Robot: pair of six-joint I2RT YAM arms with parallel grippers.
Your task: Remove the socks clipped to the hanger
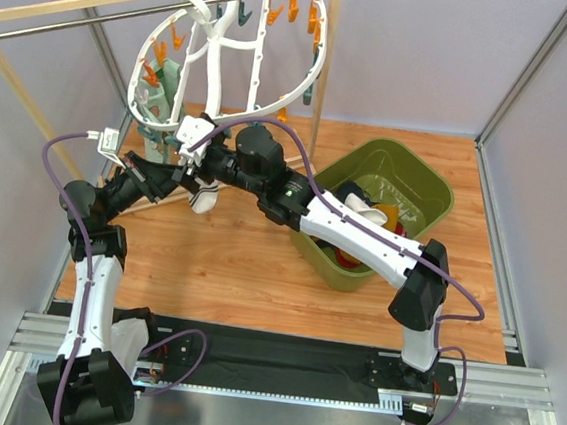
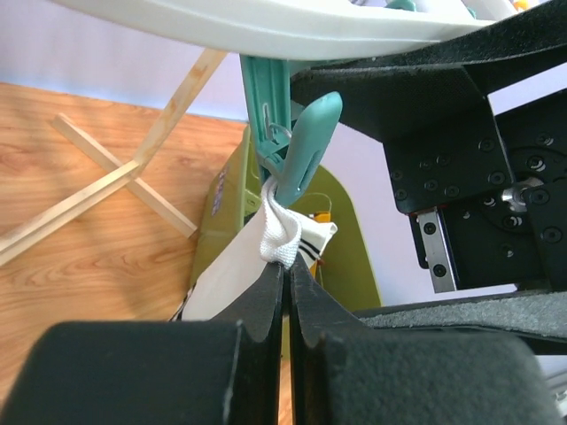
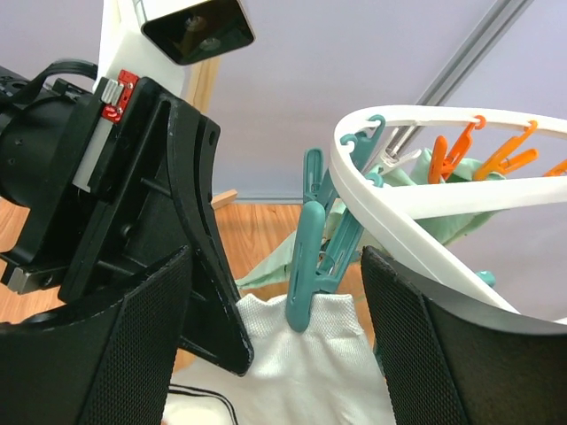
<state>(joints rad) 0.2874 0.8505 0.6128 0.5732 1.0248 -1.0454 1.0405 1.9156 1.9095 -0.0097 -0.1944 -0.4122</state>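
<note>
A white striped sock (image 2: 282, 237) is hanging from a teal clip (image 2: 306, 142) under the hanger (image 3: 443, 113), with the left gripper (image 2: 287, 274) clenching its bunched cuff just below the clip. The right gripper (image 3: 275, 266) is standing spread, its fingers (image 3: 151, 345) straddling clip and sock without touching them. Behind, a green bin (image 1: 436, 192) holding other socks (image 1: 369, 216) is sitting on the wooden tabletop (image 1: 248, 269), with pale walls enclosing it. The arms are hiding most of the sock in the top view.
</note>
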